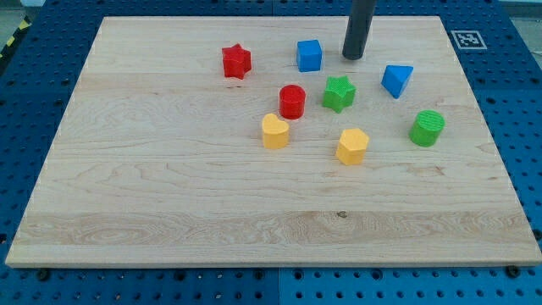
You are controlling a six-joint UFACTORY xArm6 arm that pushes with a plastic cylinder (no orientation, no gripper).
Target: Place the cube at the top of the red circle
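Note:
A blue cube (309, 55) sits near the view's top, up and to the right of the red circle (292, 101). My tip (353, 57) rests on the board just to the right of the blue cube, with a small gap between them. The rod rises straight up out of the view's top. The red circle stands near the board's middle, below the cube.
A red star (236, 61) lies left of the cube. A green star (339, 93) is right of the red circle, a blue triangle (396, 80) further right. A green circle (427, 128), a yellow hexagon (352, 146) and a yellow heart (274, 131) lie lower down on the wooden board (169, 195).

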